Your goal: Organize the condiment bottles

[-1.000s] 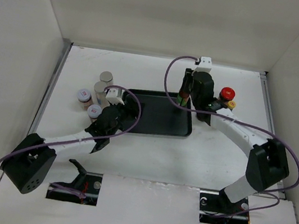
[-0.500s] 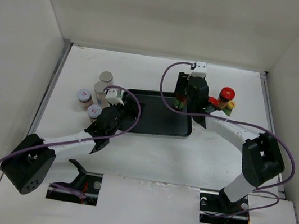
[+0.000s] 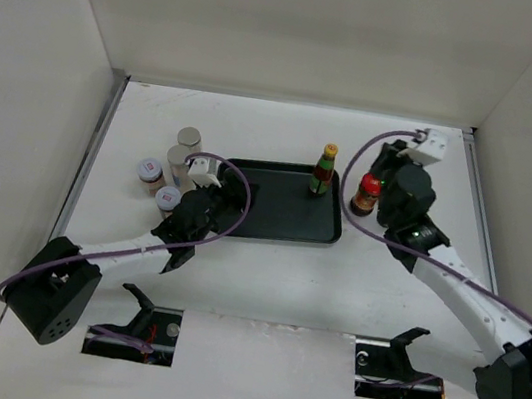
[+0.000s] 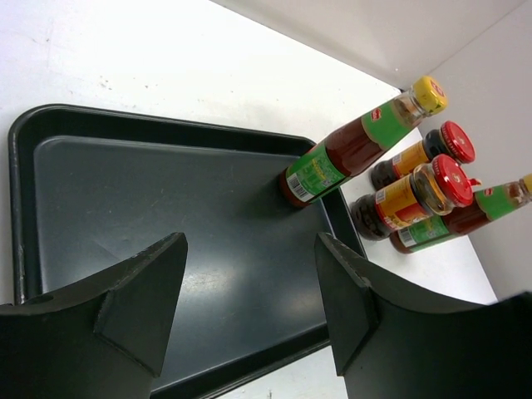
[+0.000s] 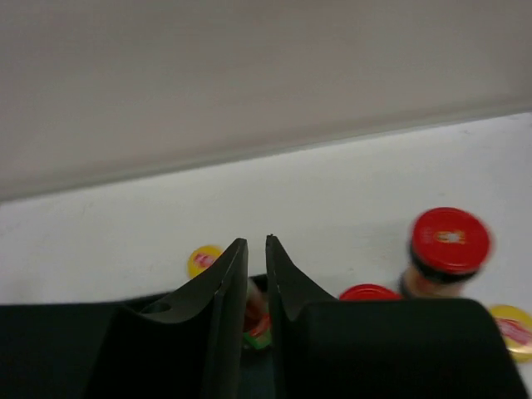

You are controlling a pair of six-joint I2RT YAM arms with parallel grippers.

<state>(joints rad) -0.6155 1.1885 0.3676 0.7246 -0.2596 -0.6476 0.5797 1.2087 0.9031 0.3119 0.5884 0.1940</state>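
A slim dark yellow-capped bottle (image 3: 323,169) stands upright in the far right corner of the black tray (image 3: 272,223); it also shows in the left wrist view (image 4: 349,145). Right of the tray stand two red-lidded jars (image 4: 424,154) (image 4: 407,195) and the second slim bottle (image 4: 465,216). From above only one red-lidded jar (image 3: 367,193) shows, beside my right gripper (image 3: 382,167). That gripper (image 5: 252,241) has its jaws closed to a thin slit, empty. My left gripper (image 3: 212,206) (image 4: 249,241) is open and empty over the tray's near left part.
Two silver-lidded shakers (image 3: 189,137) (image 3: 179,156) and two white-lidded jars (image 3: 150,171) (image 3: 168,195) stand left of the tray, close to my left wrist. White walls enclose the table. The right arm's cable loops over the right-hand bottles.
My right gripper carried the slim bottle left into the tray, let it go there, and has pulled back right above the red-lidded jars. The left arm has not moved.
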